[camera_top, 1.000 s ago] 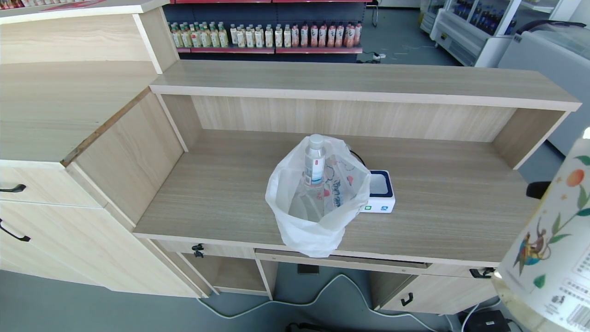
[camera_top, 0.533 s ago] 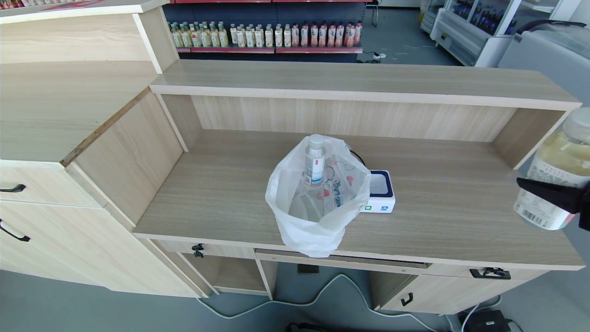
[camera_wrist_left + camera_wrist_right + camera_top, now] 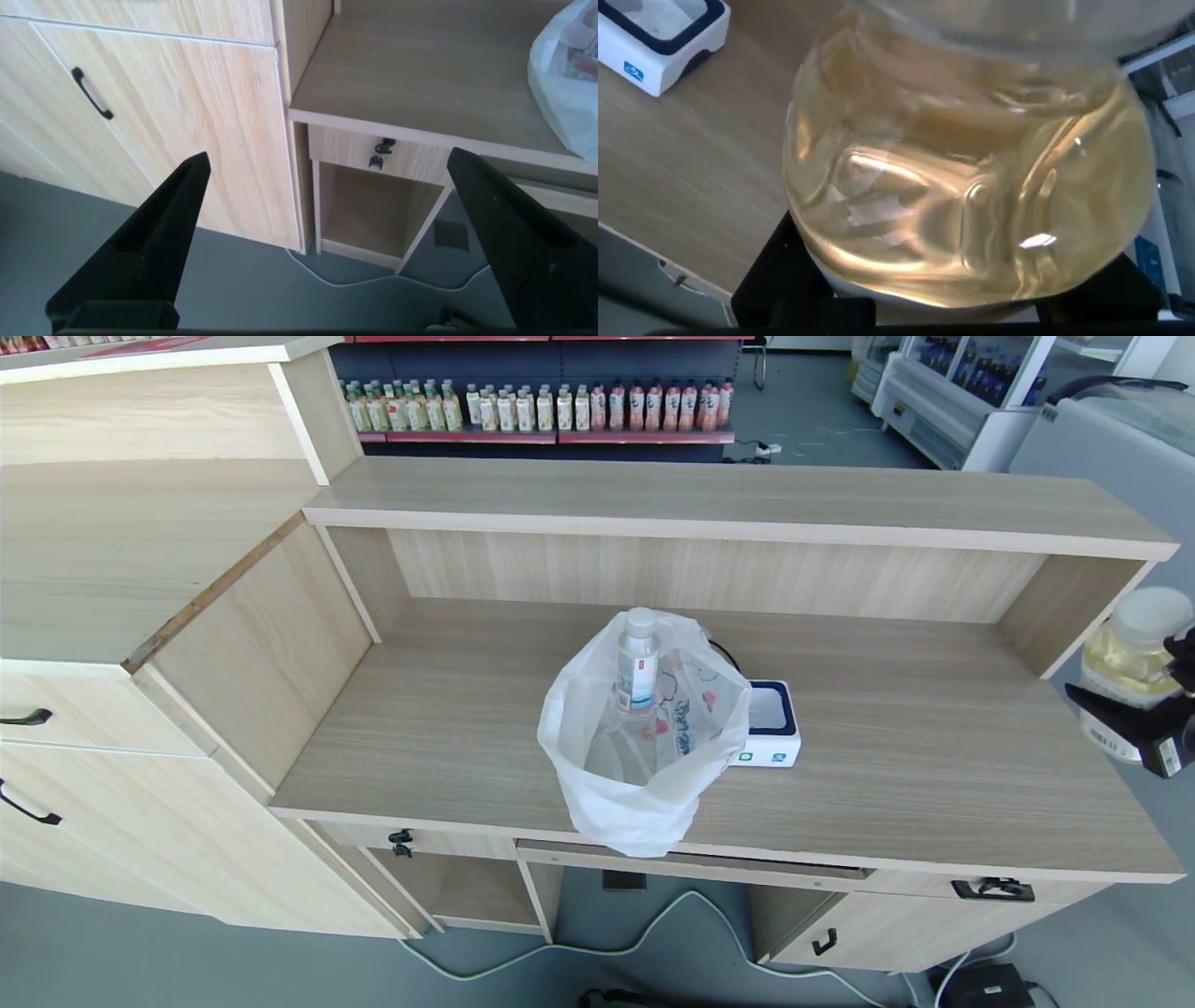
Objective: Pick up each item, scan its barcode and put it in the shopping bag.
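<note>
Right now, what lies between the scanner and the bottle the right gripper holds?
Only bare counter lies between the scanner and the held bottle; the head view shows this.

light wood counter (image 3: 448, 709); bottled-drink shelf (image 3: 541, 411) behind it; white cable (image 3: 691, 894) on grey floor below; display cooler (image 3: 943, 401) back right

Open wood of the tabletop (image 3: 934, 747) runs from the right claw (image 3: 1134, 709), clamped on a yellow drink bottle (image 3: 1118, 665) at the right end, leftward to the scanner (image 3: 773, 728). The scanner touches the shopping bag (image 3: 635, 784), and a clear bottle (image 3: 639, 658) stands upright in the bag's mouth. More open wood lies left of the bag. A back wall (image 3: 709, 574) closes the far side.
</note>
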Robot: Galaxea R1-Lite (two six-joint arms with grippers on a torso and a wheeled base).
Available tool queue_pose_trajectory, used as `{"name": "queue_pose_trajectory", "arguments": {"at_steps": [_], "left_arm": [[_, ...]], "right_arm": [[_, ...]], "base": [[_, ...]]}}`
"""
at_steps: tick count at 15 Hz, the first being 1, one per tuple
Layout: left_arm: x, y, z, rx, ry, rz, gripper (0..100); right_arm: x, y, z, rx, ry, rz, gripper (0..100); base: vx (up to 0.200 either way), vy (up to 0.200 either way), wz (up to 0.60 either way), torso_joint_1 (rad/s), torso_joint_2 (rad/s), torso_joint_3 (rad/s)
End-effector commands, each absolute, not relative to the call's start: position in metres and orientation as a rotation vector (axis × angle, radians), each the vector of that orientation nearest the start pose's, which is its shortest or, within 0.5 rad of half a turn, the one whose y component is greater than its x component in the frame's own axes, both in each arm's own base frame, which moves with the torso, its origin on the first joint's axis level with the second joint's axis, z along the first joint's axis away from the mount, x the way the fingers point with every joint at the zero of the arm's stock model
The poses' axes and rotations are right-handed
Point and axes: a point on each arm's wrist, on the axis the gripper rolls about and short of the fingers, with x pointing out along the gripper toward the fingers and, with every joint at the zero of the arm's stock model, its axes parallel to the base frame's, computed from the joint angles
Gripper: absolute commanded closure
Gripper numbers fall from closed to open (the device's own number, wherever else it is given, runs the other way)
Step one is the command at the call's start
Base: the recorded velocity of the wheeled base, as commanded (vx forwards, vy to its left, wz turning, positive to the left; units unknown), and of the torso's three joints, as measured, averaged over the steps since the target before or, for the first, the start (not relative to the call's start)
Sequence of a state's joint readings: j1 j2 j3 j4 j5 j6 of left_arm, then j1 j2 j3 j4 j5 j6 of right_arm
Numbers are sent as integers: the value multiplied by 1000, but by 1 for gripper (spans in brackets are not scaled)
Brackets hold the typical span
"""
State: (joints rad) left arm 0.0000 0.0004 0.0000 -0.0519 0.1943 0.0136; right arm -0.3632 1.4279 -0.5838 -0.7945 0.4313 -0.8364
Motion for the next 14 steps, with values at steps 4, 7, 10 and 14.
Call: {"name": "queue_pose_trajectory", "arguments": {"at_steps": [4,7,10,14], "left_arm": [[-23,4,81,7,-51,195,0],[-23,4,81,7,-51,195,0],[-23,4,81,7,-51,195,0],[-23,4,81,7,-51,195,0]], "right_arm": [[249,-78,204,-851,-55,79,100],[268,-61,200,-861,-112,147,100],[297,-62,173,-927,-161,157,100],[314,-64,147,-988,-176,207,100]], "base": [[0,0,600,1,1,0],[0,0,400,3,5,0],[0,0,0,0,0,0],[0,0,0,0,0,0]]}}
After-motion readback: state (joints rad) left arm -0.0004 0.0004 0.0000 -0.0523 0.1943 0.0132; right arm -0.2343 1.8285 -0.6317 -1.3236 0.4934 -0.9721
